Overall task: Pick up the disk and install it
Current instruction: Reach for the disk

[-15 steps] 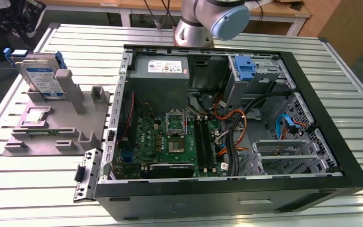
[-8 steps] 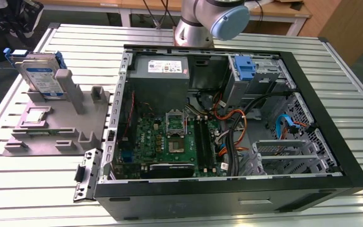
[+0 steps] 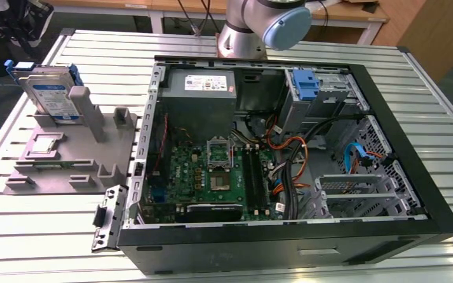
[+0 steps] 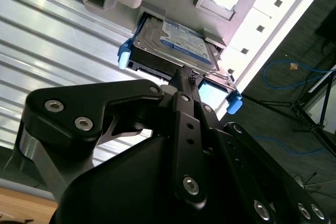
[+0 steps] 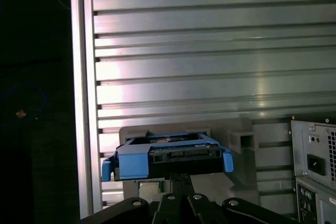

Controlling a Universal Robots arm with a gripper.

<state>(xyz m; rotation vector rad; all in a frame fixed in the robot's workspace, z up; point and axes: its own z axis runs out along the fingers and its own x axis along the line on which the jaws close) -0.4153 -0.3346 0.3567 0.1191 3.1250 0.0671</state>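
In both wrist views the fingers are seen close together, and nothing is held between them. Directly ahead of their tips lies the disk, with the edge of its blue bracket turned toward them. Whether it is touched cannot be told. In the exterior view the disk is shown seated upright in the grey holder, so it is judged not yet picked up. Beyond the fingers and the holder, the slatted bench is spread out. Farther from the fingers, off to one side, the open computer case is laid on the bench, and its blue-handled drive bay is seen inside. No part of the task is judged complete: both the lifting and the installing remain outstanding.
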